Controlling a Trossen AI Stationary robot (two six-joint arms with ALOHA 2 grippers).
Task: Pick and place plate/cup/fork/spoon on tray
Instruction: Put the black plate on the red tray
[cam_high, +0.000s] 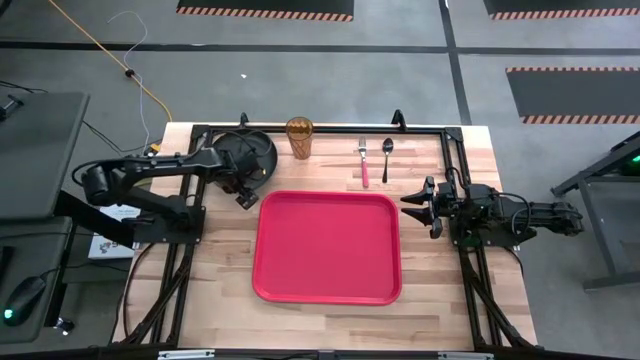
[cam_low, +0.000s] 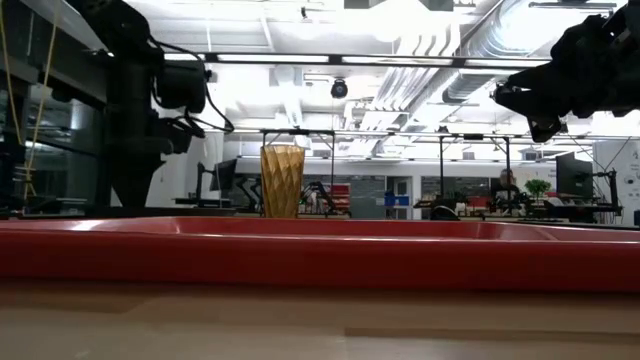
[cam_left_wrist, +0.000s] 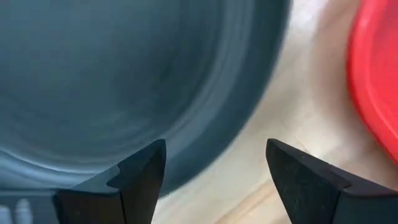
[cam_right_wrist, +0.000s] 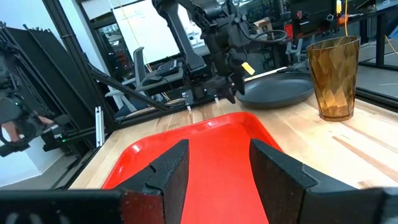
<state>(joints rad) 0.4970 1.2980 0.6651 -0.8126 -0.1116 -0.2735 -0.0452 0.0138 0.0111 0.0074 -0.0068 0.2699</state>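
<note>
The dark plate (cam_high: 255, 152) lies flat on the table at the far left, beyond the red tray (cam_high: 327, 246). My left gripper (cam_high: 243, 192) is open and points down at the plate's near rim (cam_left_wrist: 205, 143). One finger is over the plate and one over the bare wood, and I see no touch. The amber cup (cam_high: 299, 138) stands upright right of the plate. The pink-handled fork (cam_high: 364, 160) and the dark spoon (cam_high: 387, 158) lie side by side on the wood beyond the tray. My right gripper (cam_high: 415, 207) is open and empty at the tray's right edge.
A black frame rail (cam_high: 330, 128) runs along the far edge behind the tableware, and other rails run down both sides. The tray's inside (cam_right_wrist: 205, 155) holds nothing. Bare wood lies between the plate and the tray (cam_left_wrist: 292, 112).
</note>
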